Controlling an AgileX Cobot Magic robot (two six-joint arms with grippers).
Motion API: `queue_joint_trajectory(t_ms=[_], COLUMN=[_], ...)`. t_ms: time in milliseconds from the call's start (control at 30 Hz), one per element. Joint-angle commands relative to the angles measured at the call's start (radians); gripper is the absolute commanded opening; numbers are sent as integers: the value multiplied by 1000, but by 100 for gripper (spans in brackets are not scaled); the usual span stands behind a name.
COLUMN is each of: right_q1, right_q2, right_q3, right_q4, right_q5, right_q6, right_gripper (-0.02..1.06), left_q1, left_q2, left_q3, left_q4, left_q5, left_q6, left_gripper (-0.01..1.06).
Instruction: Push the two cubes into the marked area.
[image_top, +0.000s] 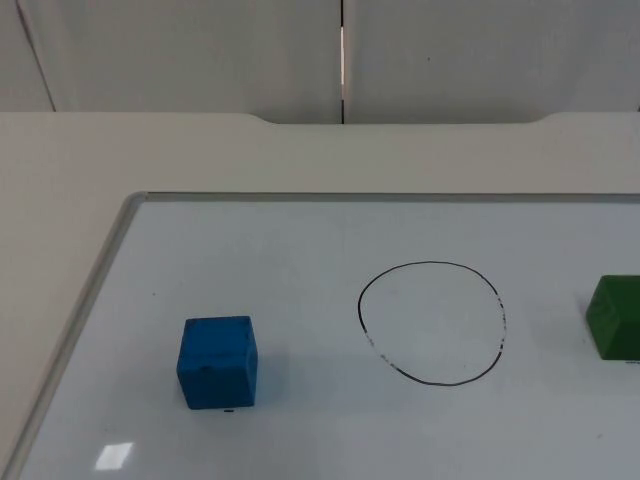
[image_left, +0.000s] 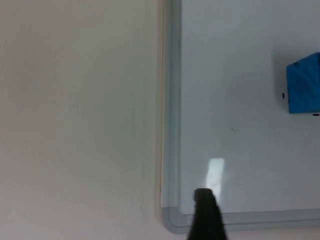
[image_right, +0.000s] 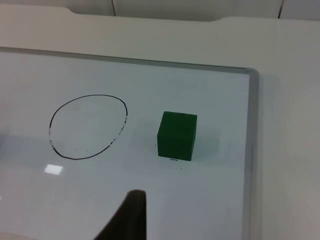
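A blue cube (image_top: 218, 361) sits on the whiteboard, left of a hand-drawn black circle (image_top: 432, 322). To the circle's right is a green cube (image_top: 615, 317), cut off by the edge of the top view. Both cubes lie outside the circle. My left gripper (image_left: 206, 219) hovers over a corner of the whiteboard, well apart from the blue cube (image_left: 304, 82). My right gripper (image_right: 131, 215) hangs over the board, short of the green cube (image_right: 177, 135) and the circle (image_right: 88, 126), touching neither.
The whiteboard (image_top: 290, 250) has a raised grey frame (image_top: 92, 285) along its left and far sides. It lies on the cream table (image_top: 60, 170). The grey partition wall (image_top: 180, 50) stands behind. The frame (image_right: 252, 150) runs close to the green cube.
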Motion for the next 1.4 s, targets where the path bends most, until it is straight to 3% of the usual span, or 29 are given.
queue_joint_trajectory(t_ms=[0,33,167,233,333,567,700,967,1367], right_q1=[-6,-6,-6,-6,-6,-6,-6,-6,-6], right_q2=[-5,-5,-5,-5,-5,-5,-5,-5,-5], right_q3=[4,4,4,4,4,4,4,4,4], right_q4=[-6,-6,-6,-6,-6,-6,-6,-6,-6], right_q5=[-7,-7,-7,-7,-7,-7,-7,-7,-7], right_q6=[-5,-5,-5,-5,-5,-6,-6,-6,-6], right_gripper=[105,105,105,105,105,105,105,105,105], left_q1=[3,3,3,3,3,3,3,-4,-195], left_q2=[58,58,136,143,196,306,423,567,717], left_q3=[-5,-5,-5,-5,-5,1,9,9,9], left_q4=[-84,-84,-193,-204,-274,-409,-537,-587,-673], left_q5=[-48,-48,-149,-156,-174,-215,-232,-269,-494], left_q6=[56,56,78,82,129,260,393,447,447], left_gripper=[37,37,14,12,-1,0,0,0,0])
